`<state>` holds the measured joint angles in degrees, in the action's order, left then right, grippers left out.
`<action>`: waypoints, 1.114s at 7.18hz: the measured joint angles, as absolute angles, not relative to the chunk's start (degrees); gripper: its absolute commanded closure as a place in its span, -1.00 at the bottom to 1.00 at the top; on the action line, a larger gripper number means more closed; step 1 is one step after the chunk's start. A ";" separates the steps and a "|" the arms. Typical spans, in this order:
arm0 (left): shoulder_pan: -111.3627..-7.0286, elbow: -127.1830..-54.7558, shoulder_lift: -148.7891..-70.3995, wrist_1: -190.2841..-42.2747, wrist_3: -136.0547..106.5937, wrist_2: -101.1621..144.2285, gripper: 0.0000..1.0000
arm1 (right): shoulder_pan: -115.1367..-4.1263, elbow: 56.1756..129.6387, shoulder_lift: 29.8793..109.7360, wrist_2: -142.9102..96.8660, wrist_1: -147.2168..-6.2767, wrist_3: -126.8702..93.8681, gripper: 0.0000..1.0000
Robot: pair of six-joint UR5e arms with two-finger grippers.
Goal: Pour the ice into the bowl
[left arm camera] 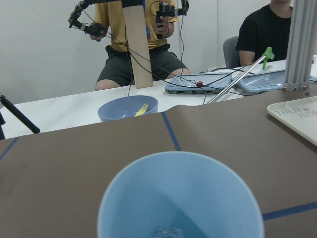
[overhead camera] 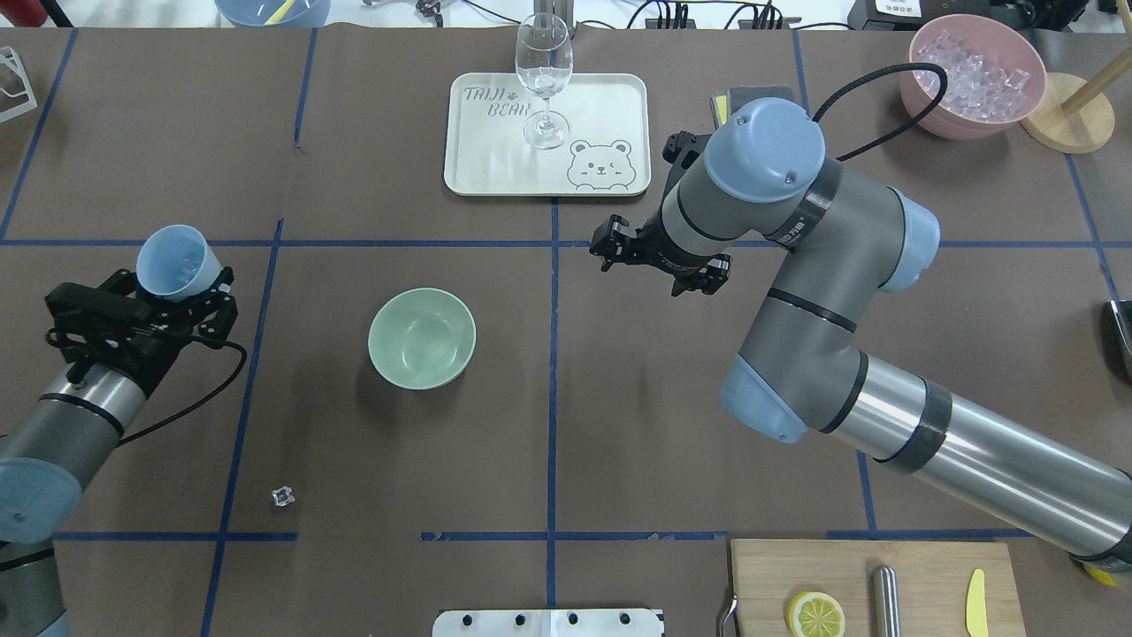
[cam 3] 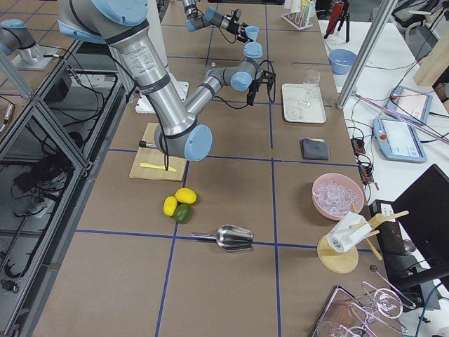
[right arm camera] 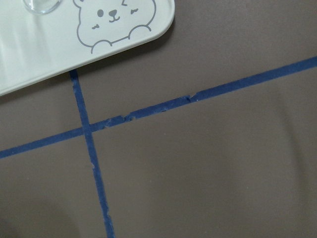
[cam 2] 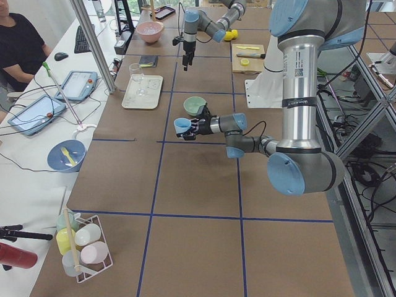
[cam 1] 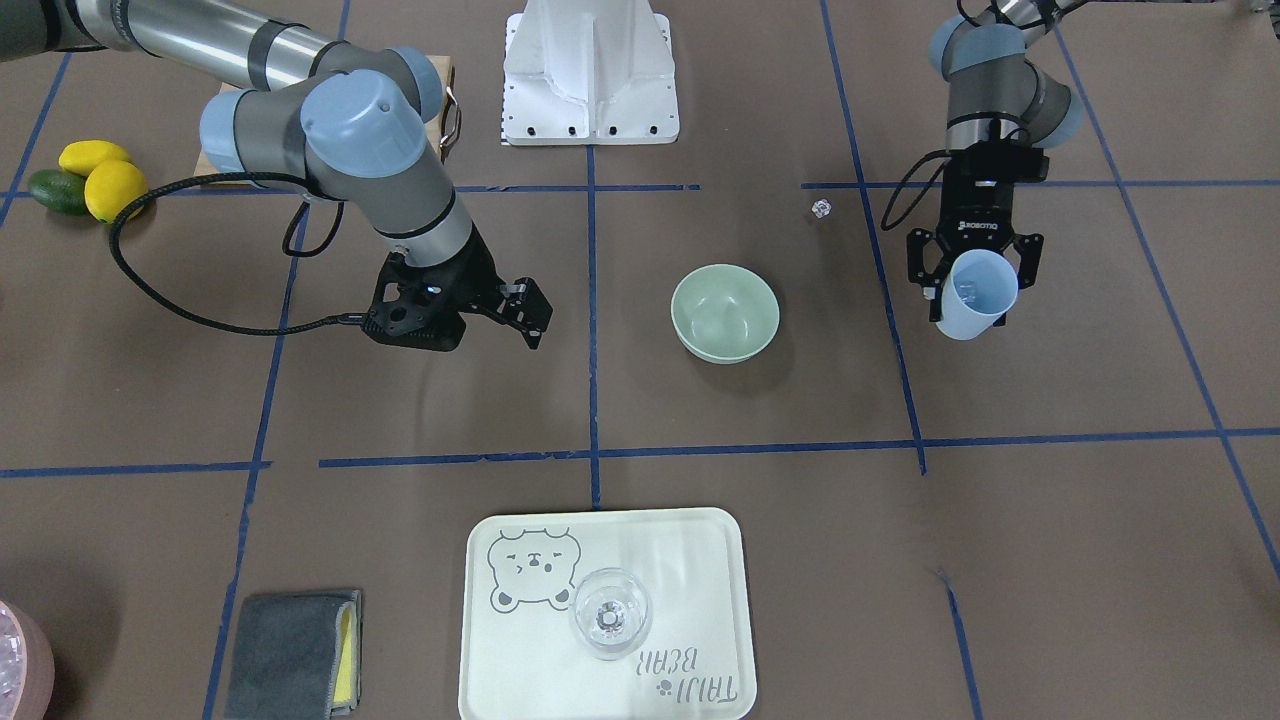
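My left gripper [overhead camera: 177,285] is shut on a light blue cup [overhead camera: 175,262] and holds it tilted, above the table and well to the left of the bowl. A few small clear pieces of ice [left arm camera: 166,231] lie at the cup's bottom in the left wrist view. The pale sage-green bowl [overhead camera: 422,338] stands empty near the table's middle; it also shows in the front view [cam 1: 725,312]. My right gripper [overhead camera: 659,264] is open and empty, hovering right of the bowl near the tray's corner.
A stray clear cube [overhead camera: 283,496] lies on the table near my left arm. A white bear tray [overhead camera: 495,168] carries a wine glass [overhead camera: 543,80]. A pink bowl of ice [overhead camera: 970,75] is far right. A cutting board [overhead camera: 871,575] is near right.
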<state>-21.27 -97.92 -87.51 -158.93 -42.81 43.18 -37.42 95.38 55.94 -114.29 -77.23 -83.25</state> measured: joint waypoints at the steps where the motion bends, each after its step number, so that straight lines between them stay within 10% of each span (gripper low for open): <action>1: -21.23 -97.93 -89.37 -155.80 -38.64 43.09 1.00 | -37.46 96.50 57.04 -114.35 -77.19 -82.95 -1.00; 8: -18.48 -104.12 -102.27 -120.93 -19.13 38.37 1.00 | -36.92 97.81 57.67 -114.00 -77.06 -82.91 -1.00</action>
